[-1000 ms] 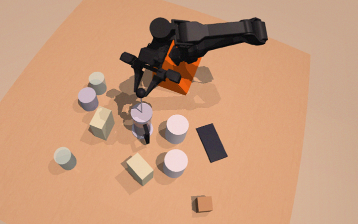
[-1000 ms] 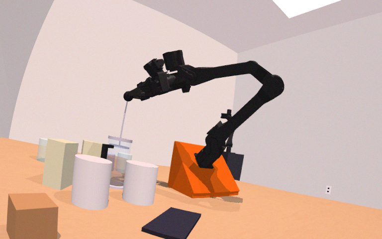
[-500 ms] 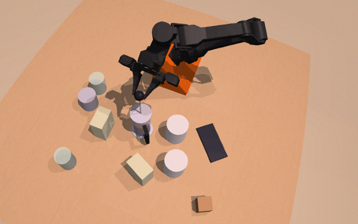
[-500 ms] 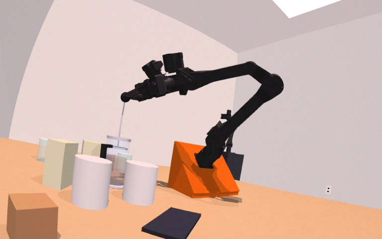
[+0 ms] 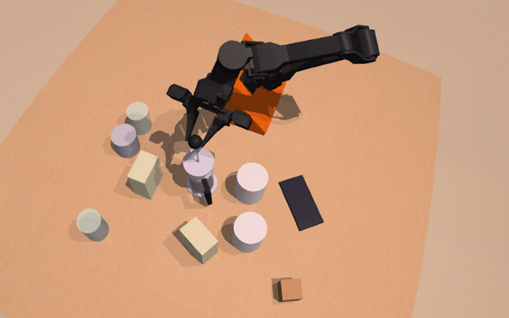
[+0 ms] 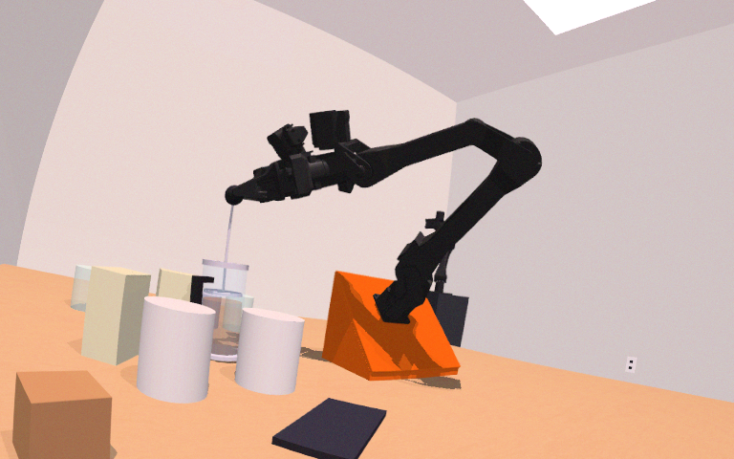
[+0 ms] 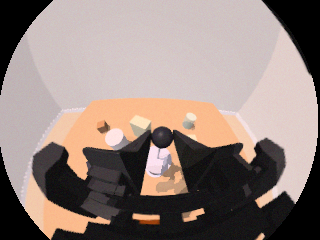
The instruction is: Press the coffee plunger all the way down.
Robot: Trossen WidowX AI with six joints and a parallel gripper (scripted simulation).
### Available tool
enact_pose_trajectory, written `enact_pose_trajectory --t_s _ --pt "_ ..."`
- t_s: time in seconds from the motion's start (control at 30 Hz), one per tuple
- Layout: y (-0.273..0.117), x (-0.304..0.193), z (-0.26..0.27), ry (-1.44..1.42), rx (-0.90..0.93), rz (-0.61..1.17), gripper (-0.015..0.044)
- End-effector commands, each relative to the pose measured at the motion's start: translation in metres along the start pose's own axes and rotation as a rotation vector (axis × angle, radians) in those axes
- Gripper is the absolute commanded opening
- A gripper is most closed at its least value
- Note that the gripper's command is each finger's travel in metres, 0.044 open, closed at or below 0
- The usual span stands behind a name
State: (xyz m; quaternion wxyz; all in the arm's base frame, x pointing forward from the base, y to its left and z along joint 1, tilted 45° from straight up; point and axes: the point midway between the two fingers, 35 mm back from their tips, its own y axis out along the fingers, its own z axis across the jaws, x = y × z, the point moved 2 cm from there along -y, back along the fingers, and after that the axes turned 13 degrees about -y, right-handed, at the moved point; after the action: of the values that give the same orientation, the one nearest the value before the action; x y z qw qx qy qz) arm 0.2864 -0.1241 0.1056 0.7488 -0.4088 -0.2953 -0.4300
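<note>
Coffee press (image 5: 198, 169) (image 6: 226, 324) (image 7: 158, 164): one, upright on the orange-tan table top (image 5: 351, 250) (image 6: 514, 411) (image 7: 200, 107), among the other pieces, its black handle (image 5: 207, 191) (image 6: 198, 289) turned away from the arm's base.

Plunger knob (image 5: 195, 141) (image 6: 233, 194) (image 7: 162, 137): black, round, well above the lid on a thin rod.

Gripper (image 5: 195, 141) (image 6: 235, 194) (image 7: 162, 132): one, black, clasping the knob between its fingertips.

White cylinders: two, standing; one (image 5: 252, 181) (image 6: 269, 351) just beside the press, the other (image 5: 249, 229) (image 6: 176, 351) farther from the arm.

Cream blocks: two; one (image 5: 143, 173) (image 6: 174, 283) near the press on the side opposite the white cylinders, one (image 5: 198, 239) (image 6: 105, 314) beyond the handle.

Lilac cylinder (image 5: 125, 140): one, beside a pale green cylinder (image 5: 138, 117).

Second pale green cylinder (image 5: 92, 224) (image 6: 80, 288) (image 7: 189, 120): well apart.

Dark flat slab (image 5: 300, 202) (image 6: 330, 427): one, past the white cylinders.

Brown block (image 5: 290, 289) (image 6: 62, 414) (image 7: 103, 126): one, well apart from the press.

Obstructions: none between gripper and lid; neighbours stand around the press, apart from it.
</note>
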Motion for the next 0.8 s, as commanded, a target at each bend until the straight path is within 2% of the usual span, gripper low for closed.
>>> enact_pose_trajectory --t_s 0.0,0.77 --pt "0.01 -0.027 0.005 0.047 0.015 0.052 0.0125" --pt "0.033 -0.056 0.013 0.05 0.017 0.044 0.0125"
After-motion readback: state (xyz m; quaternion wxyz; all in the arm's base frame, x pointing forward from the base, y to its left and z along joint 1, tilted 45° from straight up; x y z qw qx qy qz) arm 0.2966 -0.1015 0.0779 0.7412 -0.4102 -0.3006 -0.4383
